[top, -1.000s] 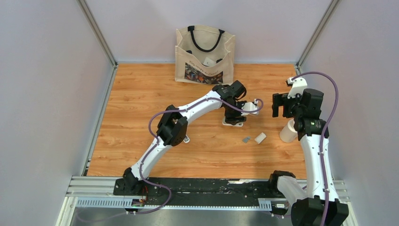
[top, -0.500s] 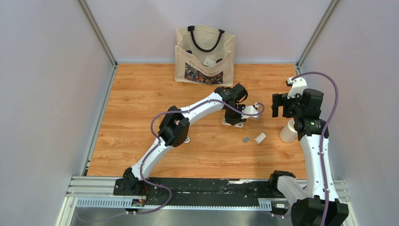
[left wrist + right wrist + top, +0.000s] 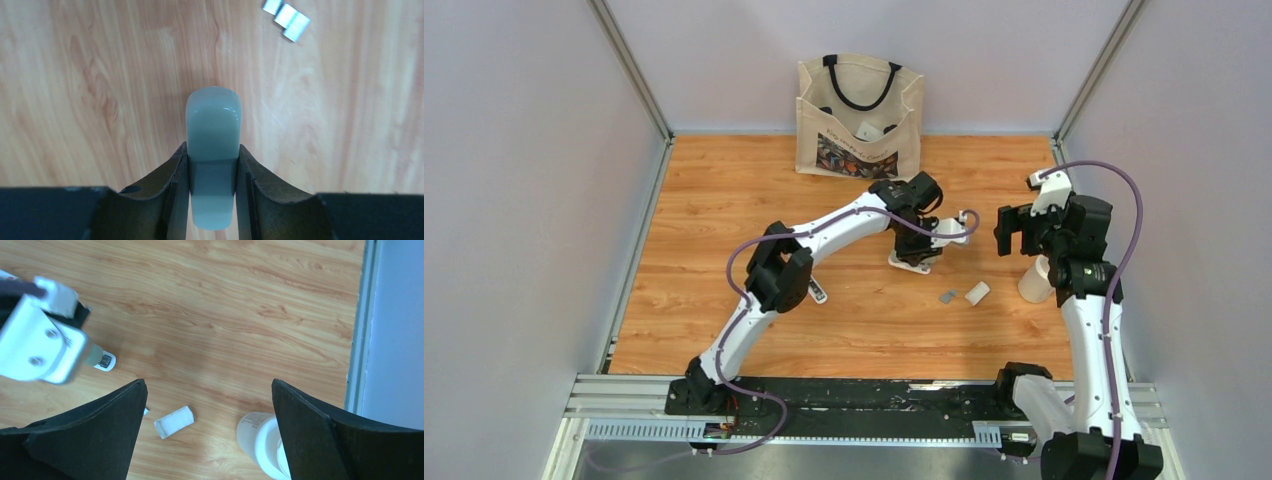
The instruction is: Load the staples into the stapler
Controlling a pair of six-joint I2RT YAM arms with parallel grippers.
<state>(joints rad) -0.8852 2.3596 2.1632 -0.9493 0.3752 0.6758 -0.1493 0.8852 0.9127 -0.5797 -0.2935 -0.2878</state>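
My left gripper (image 3: 213, 150) is shut on the pale blue-grey stapler (image 3: 213, 117), which points away over the wood floor. In the top view this gripper (image 3: 916, 243) holds the stapler (image 3: 908, 259) at mid table. The staples (image 3: 287, 17), short grey metal strips, lie apart, beyond and to the right of the stapler's tip. In the top view the staples (image 3: 947, 296) lie in front of and to the right of the stapler. My right gripper (image 3: 208, 385) is wide open and empty, high above the table. In the top view it (image 3: 1016, 230) hangs right of the stapler.
A small open white box (image 3: 977, 292) lies beside the staples and also shows in the right wrist view (image 3: 173, 421). A white cup (image 3: 1033, 281) stands near the right wall. A canvas tote bag (image 3: 859, 117) stands at the back. A small white object (image 3: 817, 293) lies under my left elbow.
My left gripper has closed on the stapler. My right gripper has shifted a little left. The staples and box have not moved.
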